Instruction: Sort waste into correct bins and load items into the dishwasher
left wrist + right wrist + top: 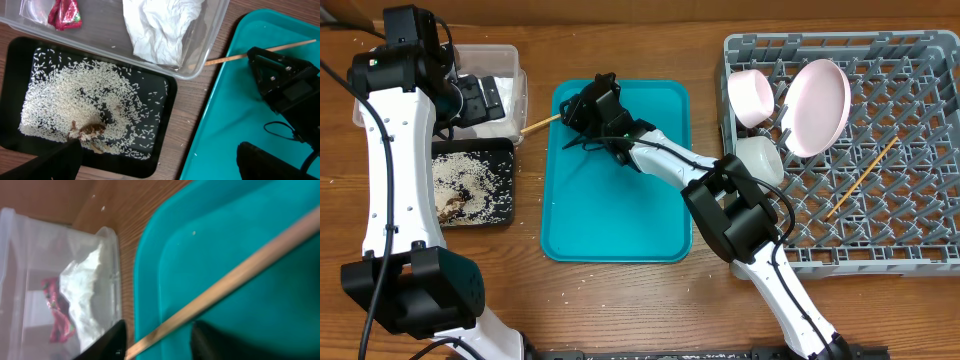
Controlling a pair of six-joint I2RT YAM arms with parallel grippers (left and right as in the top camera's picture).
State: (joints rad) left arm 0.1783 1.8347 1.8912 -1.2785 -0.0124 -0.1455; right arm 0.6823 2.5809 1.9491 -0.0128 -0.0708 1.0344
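A wooden chopstick point(540, 123) lies across the top-left rim of the teal tray point(620, 210), its end sticking out toward the clear tub point(510, 60). My right gripper point(578, 112) is at that corner. In the right wrist view its fingers point(160, 340) are apart, with the chopstick point(240, 272) between them. My left gripper point(480, 97) hovers over the tub and the black tray point(510, 150), open and empty point(160, 165). The tub holds the red wrapper point(65, 12) and the white napkin point(160, 30). Rice point(75, 100) and brown scraps point(90, 131) lie in the black tray.
The grey dish rack point(910, 220) stands at the right. It holds a pale pink plate point(818, 105), a pink bowl point(752, 97), a white cup point(760, 158) and a second chopstick point(861, 180). My right arm stretches across the teal tray.
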